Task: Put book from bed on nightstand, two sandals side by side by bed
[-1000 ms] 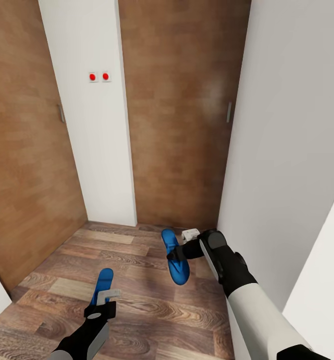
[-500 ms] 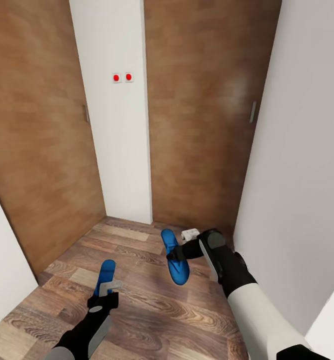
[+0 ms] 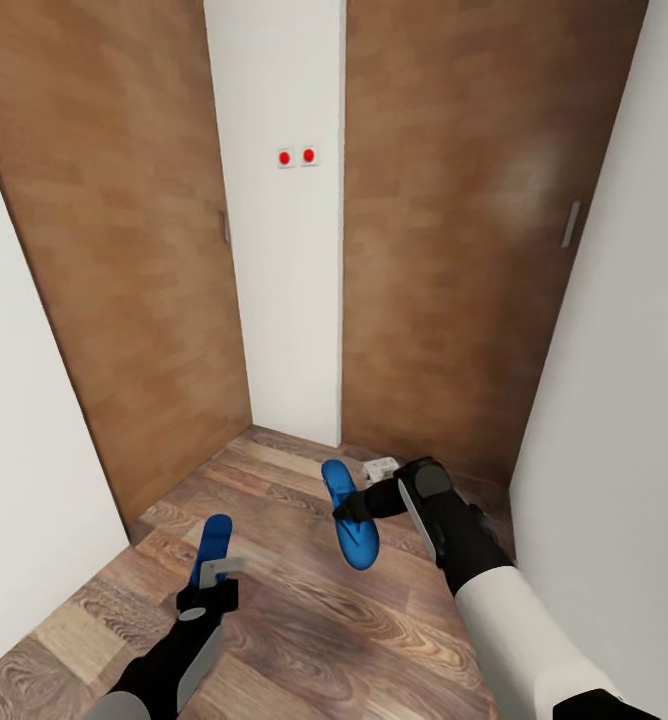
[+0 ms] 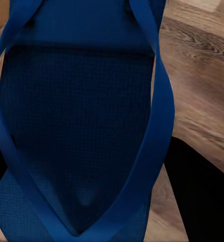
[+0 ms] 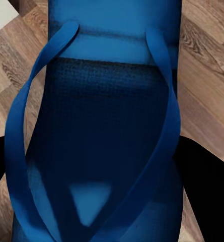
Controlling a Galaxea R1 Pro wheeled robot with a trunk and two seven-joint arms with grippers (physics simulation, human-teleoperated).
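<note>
One blue sandal [image 3: 212, 545] sticks out forward from the left gripper [image 3: 214, 583], which is clamped around its middle; in the left wrist view its straps [image 4: 159, 116] fork directly ahead of the fingers. The other blue sandal [image 3: 350, 514] hangs crosswise from the right gripper [image 3: 357, 508], clamped at its middle. Both are held above the wooden floor [image 3: 304, 620], facing two brown doors [image 3: 444, 220] and a white wall strip [image 3: 289, 250].
</note>
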